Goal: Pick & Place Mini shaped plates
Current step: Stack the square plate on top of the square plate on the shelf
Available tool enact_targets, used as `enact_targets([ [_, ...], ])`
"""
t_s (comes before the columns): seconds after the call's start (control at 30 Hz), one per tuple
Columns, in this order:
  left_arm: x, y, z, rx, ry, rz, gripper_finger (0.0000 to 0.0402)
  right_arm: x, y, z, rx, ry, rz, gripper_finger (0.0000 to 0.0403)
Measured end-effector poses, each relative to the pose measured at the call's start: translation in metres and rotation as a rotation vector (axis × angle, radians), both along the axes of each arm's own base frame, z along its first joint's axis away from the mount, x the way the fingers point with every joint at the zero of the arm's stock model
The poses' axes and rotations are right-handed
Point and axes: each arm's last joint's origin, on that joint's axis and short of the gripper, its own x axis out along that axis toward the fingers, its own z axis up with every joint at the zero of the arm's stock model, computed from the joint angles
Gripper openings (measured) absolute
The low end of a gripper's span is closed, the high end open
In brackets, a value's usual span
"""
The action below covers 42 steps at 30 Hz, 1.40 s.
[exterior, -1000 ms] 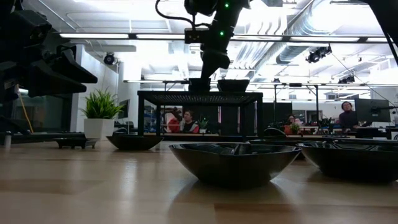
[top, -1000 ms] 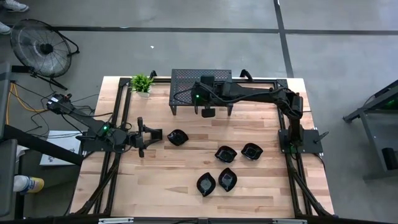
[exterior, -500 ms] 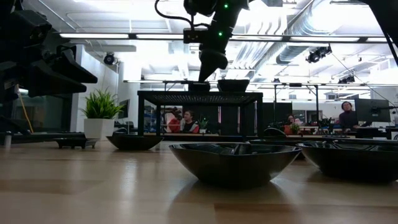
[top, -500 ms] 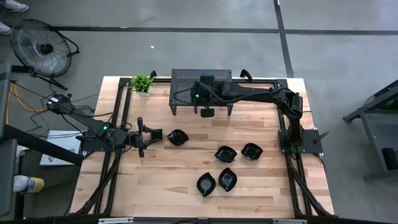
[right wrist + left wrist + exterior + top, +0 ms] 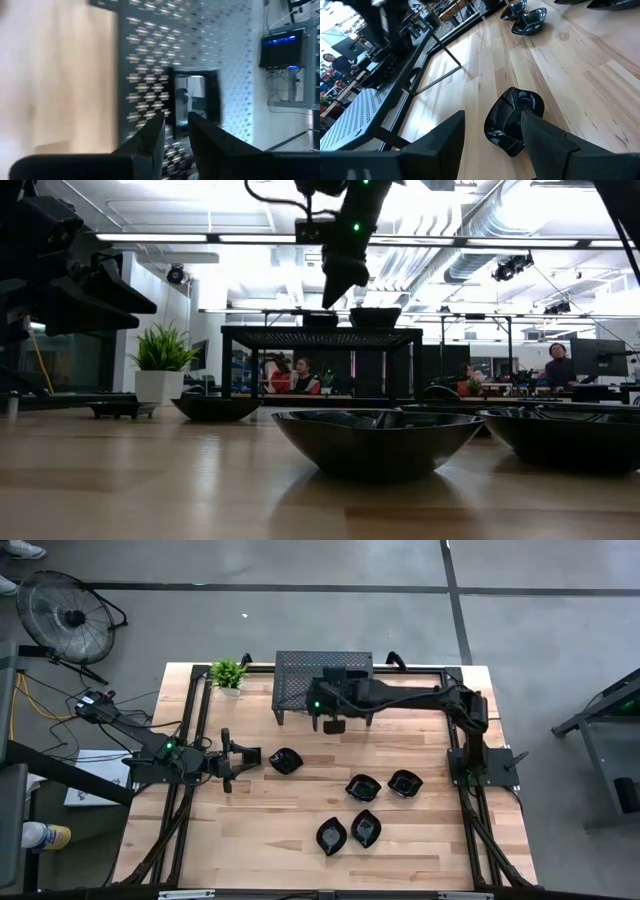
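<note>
One square mini plate [image 5: 194, 102] is seen resting on top of the perforated stand [image 5: 300, 668], with what looks like a second dish [image 5: 375, 316] beside it on the same deck in the low view, so part of the placing can be judged as done. The right gripper [image 5: 334, 722] is held above the stand's near edge, its fingers [image 5: 145, 145] parted only narrowly and nothing between them; the square plate lies just beyond their tips, apart from them. Five plates are left on the table [image 5: 250, 840]: one [image 5: 285, 761] just in front of the left gripper [image 5: 250, 757], whose jaws are about half open and empty, and four more [image 5: 364, 786] grouped nearer the right arm's side. Most of the work is therefore judged to remain.
</note>
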Motion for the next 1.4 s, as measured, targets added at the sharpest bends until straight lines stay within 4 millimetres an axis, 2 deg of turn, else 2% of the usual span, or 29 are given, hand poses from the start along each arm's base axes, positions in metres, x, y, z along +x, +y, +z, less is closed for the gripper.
enact_targets([
  [0.37, 0.0, 0.0, 0.0, 0.0, 0.0, 0.0, 0.0188, -0.014, 0.078, 0.005, 0.119, 0.018, -0.016, 0.0079],
  [0.8, 0.0, 0.0, 0.0, 0.0, 0.0, 0.0, 0.0188, -0.025, 0.143, 0.002, 0.228, -0.015, -0.037, 0.0079],
  [0.93, 0.0, 0.0, 0.0, 0.0, 0.0, 0.0, 0.0188, -0.036, 0.159, -0.016, 0.246, -0.049, -0.014, 0.0079],
  [1.13, 0.0, 0.0, 0.0, 0.001, 0.001, 0.0, 0.0188, -0.065, 0.17, -0.049, 0.33, -0.205, 0.063, 0.0079],
  [1.27, 0.0, 0.0, 0.0, 0.001, 0.001, 0.0, 0.0188, -0.079, 0.182, -0.056, 0.323, -0.243, 0.152, 0.0079],
  [1.4, 0.0, 0.0, 0.0, 0.0, 0.0, 0.0, 0.0188, -0.084, 0.196, -0.057, 0.243, -0.245, 0.252, 0.0079],
])
